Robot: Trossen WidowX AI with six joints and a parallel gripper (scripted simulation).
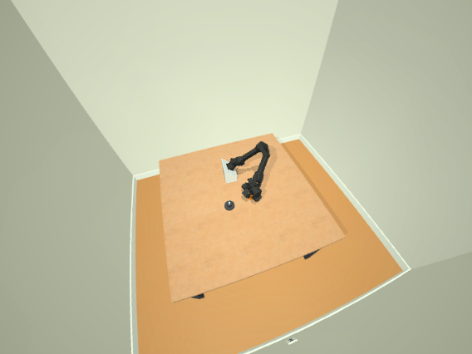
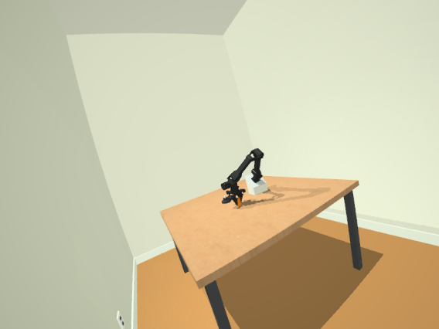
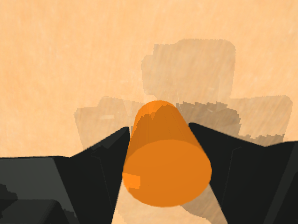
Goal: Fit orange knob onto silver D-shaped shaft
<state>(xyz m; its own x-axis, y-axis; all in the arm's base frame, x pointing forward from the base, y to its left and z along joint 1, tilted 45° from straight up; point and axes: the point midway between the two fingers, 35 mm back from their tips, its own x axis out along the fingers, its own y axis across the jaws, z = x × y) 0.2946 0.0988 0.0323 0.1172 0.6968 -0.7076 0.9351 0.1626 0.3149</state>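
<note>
The orange knob (image 1: 251, 198) (image 2: 239, 201) (image 3: 167, 172) is between my gripper's two fingers, low at the table top. In the wrist view one round end faces the camera and its hole is hidden. My gripper (image 2: 239, 205) (image 3: 158, 130) is slightly open around the knob, with a thin gap beside the left fingertip. The dark round pedestal (image 1: 229, 207) (image 2: 225, 201) stands apart from the knob, to its left in the top and exterior views. The small silver shaft (image 1: 229, 203) points up from it; its flat side is too small to make out.
The arm's white base block (image 1: 229, 177) (image 2: 260, 188) stands on the wooden table (image 1: 199, 245) (image 2: 247, 235), behind the knob and pedestal. The arm (image 1: 262, 164) (image 2: 242, 167) bends over from it. Shadows of the gripper fall on the table around the knob.
</note>
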